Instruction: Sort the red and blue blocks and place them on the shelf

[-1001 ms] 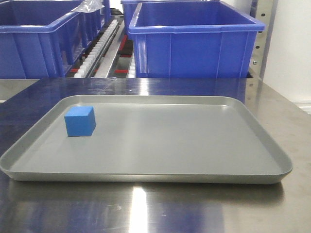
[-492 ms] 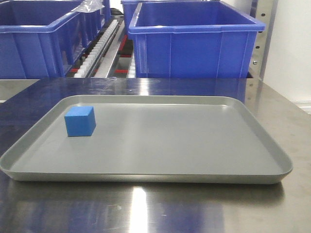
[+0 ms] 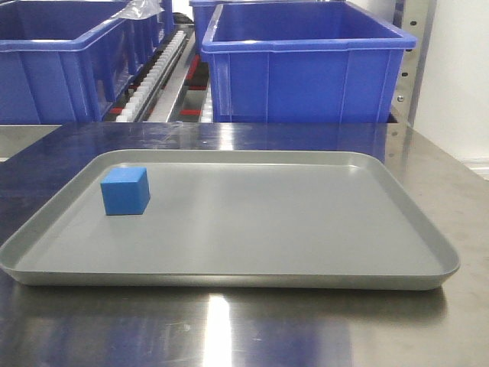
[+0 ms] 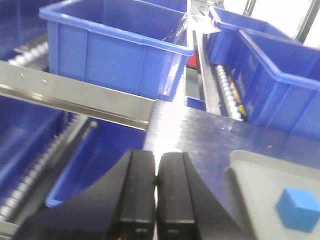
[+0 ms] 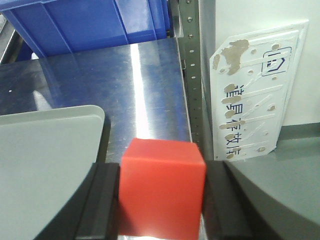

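Right wrist-mounted view: right claw (image 5: pixel 162 205) grips the red block (image 5: pixel 162 187) — left claw (image 4: pixel 156 195) clenched tight.

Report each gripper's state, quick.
Left gripper: shut, holding nothing.
Right gripper: shut on the red block.

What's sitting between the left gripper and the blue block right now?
Left wrist view: only bare steel table and the rim and floor of the grey tray lie between the shut left gripper and the blue block.
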`<state>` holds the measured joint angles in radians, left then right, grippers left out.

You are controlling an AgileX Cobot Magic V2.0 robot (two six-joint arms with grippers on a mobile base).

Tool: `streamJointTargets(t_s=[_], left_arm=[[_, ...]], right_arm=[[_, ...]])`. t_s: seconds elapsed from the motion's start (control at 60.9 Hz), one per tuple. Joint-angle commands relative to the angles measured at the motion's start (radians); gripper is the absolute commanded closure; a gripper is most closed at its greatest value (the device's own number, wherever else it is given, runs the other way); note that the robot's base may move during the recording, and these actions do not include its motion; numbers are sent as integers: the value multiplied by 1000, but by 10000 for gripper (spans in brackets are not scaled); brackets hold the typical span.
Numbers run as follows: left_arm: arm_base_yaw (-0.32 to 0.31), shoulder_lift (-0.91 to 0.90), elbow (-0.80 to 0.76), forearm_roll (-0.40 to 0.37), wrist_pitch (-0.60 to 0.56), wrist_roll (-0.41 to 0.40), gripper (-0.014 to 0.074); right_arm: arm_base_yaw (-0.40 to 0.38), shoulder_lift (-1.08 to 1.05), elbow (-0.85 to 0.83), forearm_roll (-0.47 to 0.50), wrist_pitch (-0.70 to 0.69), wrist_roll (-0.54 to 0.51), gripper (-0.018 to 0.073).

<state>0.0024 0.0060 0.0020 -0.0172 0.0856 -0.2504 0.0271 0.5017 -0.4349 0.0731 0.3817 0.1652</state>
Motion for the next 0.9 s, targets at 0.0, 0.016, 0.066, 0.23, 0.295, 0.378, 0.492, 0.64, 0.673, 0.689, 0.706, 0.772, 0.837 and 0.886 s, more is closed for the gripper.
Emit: streamJointTargets(t_s=[0.0, 0.016, 0.066, 0.23, 0.295, 0.378, 0.492, 0.64, 0.673, 0.689, 0.706, 0.772, 0.837, 0.886], left_arm=[[-31, 88, -91, -29, -63, -10, 452], [-40, 107, -118, -26, -53, -10, 452], [-63, 199, -195, -7, -17, -10, 452], [-124, 527, -520, 73, 286, -8, 452], [-128, 634, -626, 82, 371, -2, 452], [-128, 750, -716, 82, 443, 0, 452], [-128, 837, -771, 82, 489, 0, 452], [-130, 878, -779, 67, 467, 0, 452], [-130, 882, -779, 58, 479, 0, 452], [-130, 882, -779, 55, 488, 0, 452], [-130, 882, -779, 50, 493, 0, 452], [-130, 882, -779, 38, 508, 0, 452], [-130, 882, -779, 28, 530, 0, 452], [-130, 884, -779, 28, 537, 0, 452]], right_arm=[[-7, 1, -29, -9, -93, -3, 503], [-7, 1, -29, -9, -93, -3, 503], [-7, 1, -29, -9, -93, -3, 503], [-7, 1, -29, -9, -93, -3, 503], [-7, 1, -29, -9, -93, -3, 503], [-7, 1, -29, -9, -93, -3, 503], [-7, 1, -29, -9, -93, -3, 503], [-7, 1, -29, -9, -93, -3, 503], [-7, 1, -29, -9, -93, -3, 503], [-7, 1, -29, -9, -93, -3, 503], [-7, 1, -29, -9, -93, -3, 503], [-7, 1, -29, -9, -93, -3, 503], [-7, 1, -29, -9, -93, -3, 503], [-7, 1, -29, -9, -93, -3, 503]])
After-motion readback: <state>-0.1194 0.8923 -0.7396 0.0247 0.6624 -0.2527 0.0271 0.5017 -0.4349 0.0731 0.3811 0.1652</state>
